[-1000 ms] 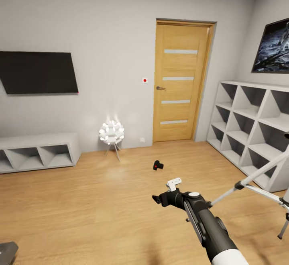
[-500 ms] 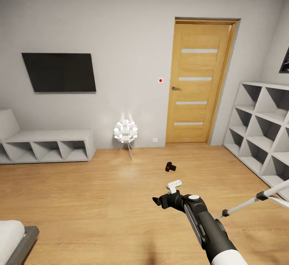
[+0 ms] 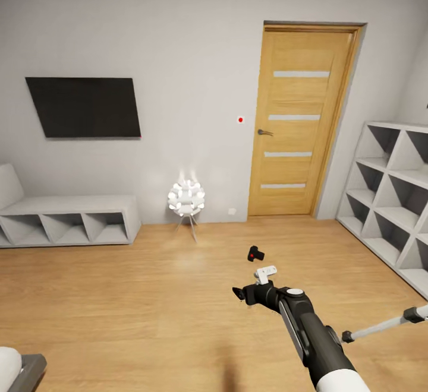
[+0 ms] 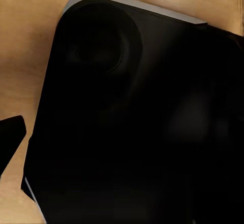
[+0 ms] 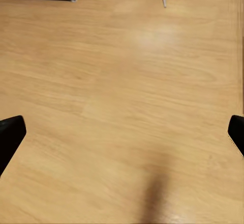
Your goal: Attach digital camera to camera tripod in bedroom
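Observation:
The digital camera (image 3: 255, 253), small and black with a red button, lies on the wood floor in front of the door. My right gripper (image 3: 240, 293) hovers above the floor a short way in front of it, nearer to me. In the right wrist view my right gripper (image 5: 122, 135) is open, with bare floor between its fingertips (image 5: 10, 136). One silver leg of the camera tripod (image 3: 385, 324) crosses the lower right corner of the head view. The left wrist view is mostly covered by a dark body, with one black fingertip (image 4: 10, 137) at the edge.
This is the bedroom, with a wooden door (image 3: 303, 119) straight ahead. A white ball lamp on thin legs (image 3: 186, 197) stands left of the door. A low grey shelf unit (image 3: 65, 220) runs under a wall TV (image 3: 83, 107). Grey cubby shelves (image 3: 392, 196) line the right wall. A bed corner (image 3: 18, 371) shows at lower left.
The whole head view has swung left and moved forward: the door and lamp shifted right, and the tripod slid toward the lower right corner. The right arm holds its pose.

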You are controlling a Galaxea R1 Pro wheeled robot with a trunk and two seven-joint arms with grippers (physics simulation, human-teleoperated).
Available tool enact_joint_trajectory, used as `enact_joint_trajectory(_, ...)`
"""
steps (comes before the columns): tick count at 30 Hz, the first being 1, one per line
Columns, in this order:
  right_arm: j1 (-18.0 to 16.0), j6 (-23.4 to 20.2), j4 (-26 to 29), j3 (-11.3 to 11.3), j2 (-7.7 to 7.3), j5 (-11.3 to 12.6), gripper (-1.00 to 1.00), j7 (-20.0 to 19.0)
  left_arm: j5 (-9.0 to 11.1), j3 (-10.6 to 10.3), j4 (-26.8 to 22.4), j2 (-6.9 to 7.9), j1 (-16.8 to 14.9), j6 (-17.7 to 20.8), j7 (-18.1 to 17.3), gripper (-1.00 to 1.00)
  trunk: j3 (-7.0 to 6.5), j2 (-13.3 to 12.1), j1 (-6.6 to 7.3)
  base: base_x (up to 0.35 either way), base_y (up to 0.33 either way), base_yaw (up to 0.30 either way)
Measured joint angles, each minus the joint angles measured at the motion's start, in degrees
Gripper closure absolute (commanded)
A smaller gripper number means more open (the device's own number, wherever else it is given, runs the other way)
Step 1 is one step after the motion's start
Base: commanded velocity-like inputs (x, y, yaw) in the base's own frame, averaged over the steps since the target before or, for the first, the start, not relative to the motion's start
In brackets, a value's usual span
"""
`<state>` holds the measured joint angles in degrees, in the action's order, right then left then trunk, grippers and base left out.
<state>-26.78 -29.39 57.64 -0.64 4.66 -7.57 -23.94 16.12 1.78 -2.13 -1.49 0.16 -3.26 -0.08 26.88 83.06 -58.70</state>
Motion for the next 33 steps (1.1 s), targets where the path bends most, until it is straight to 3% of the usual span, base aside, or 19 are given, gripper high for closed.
enact_joint_trajectory(12,0.0,0.1,0.0,2.4,0.11,-0.1,-1.0,0.0,0.0,0.0,0.0,-0.06,0.0,-0.1,0.0,-1.0,0.0,0.0,0.0,0.317,0.0,0.0)
enact_joint_trajectory(33,0.0,0.2,0.0,2.3,-0.03,-0.3,-1.0,0.0,0.3,0.0,0.0,-0.02,0.0,-0.1,0.0,-1.0,0.0,0.0,0.0,0.318,0.0,0.0)
